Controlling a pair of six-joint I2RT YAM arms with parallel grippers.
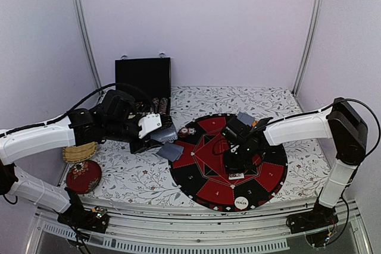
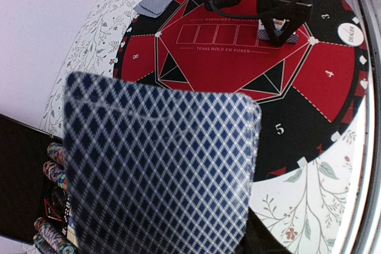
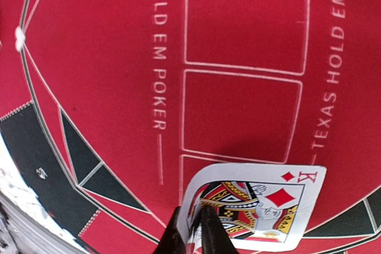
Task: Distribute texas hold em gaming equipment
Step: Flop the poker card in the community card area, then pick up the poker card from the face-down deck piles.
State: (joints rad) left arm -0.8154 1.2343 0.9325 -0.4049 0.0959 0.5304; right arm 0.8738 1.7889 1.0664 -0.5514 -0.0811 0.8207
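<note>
Black case (image 1: 143, 75) open, chip stacks (image 2: 53, 168) inside; left hand (image 1: 158, 138) grips cards (image 2: 161, 171).

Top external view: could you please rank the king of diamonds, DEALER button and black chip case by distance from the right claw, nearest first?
1. King of diamonds, at the right claw, mat centre.
2. DEALER button, mat's near edge.
3. Black chip case, far left.

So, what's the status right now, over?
Left gripper holding blue-backed cards aloft. Right gripper releasing king of diamonds, face up on red mat. Neighbouring card boxes bare.
</note>
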